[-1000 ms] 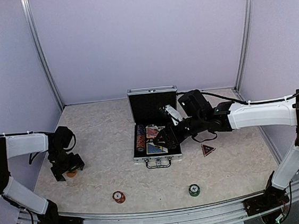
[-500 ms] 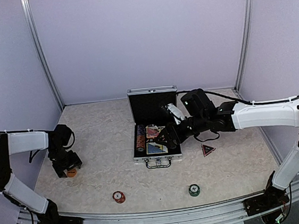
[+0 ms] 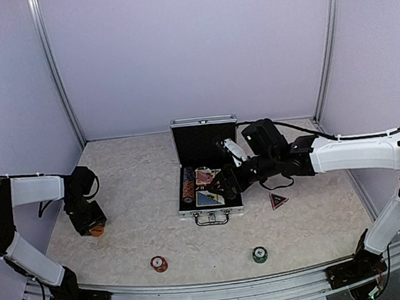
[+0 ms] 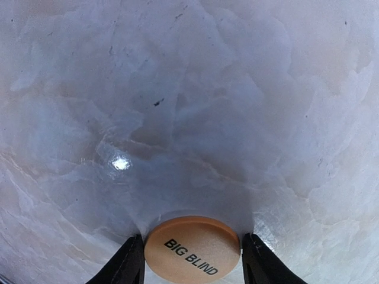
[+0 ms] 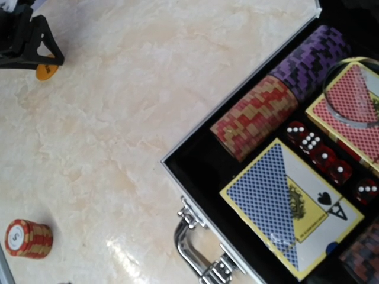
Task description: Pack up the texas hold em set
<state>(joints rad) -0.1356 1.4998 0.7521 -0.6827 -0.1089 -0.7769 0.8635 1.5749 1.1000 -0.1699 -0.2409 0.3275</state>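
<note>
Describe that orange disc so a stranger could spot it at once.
On the marble table's left side, away from the open silver case, a flat orange disc lies between the fingers of the left claw. Unlike the red chip stack and green chip stack, it is single and reads BIG BLIND.

High rear camera and close wrist cameras share the disc (image 3: 96,231).
</note>
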